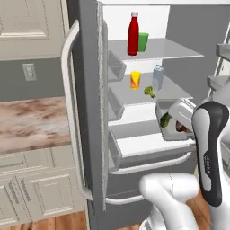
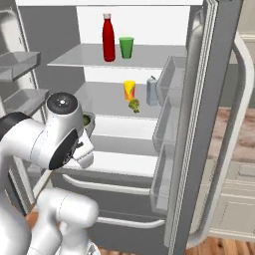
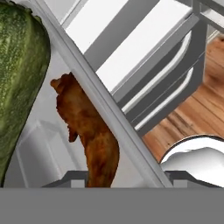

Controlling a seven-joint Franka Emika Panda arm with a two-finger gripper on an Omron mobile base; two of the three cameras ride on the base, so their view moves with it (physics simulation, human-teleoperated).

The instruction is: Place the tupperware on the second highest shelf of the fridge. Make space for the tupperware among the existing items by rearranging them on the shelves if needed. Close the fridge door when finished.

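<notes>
The fridge (image 1: 87, 90) stands with both doors swung open. My gripper (image 3: 127, 180) is shut on the tupperware (image 1: 170, 122), a translucent box with a green piece (image 3: 19, 74) and an orange-red piece (image 3: 89, 131) inside. The box hangs tilted in front of the fridge's right side, just below the second highest shelf (image 1: 130, 99). That shelf carries a small yellow item (image 1: 135, 80), a pale blue carton (image 1: 157, 78) and a broccoli floret (image 1: 149, 92). A red bottle (image 1: 133, 34) and a green cup (image 1: 143, 42) stand on the top shelf (image 1: 175, 48). My arm hides most of the box (image 2: 88, 120) in the right base view.
Grey door bins (image 2: 167, 124) line the right door; more bins (image 1: 114, 108) line the left door. Below the shelves are two drawers with horizontal handles (image 1: 148, 166). A marble counter (image 1: 31, 121) and pale cabinets sit left of the fridge. The floor is wood (image 3: 192, 113).
</notes>
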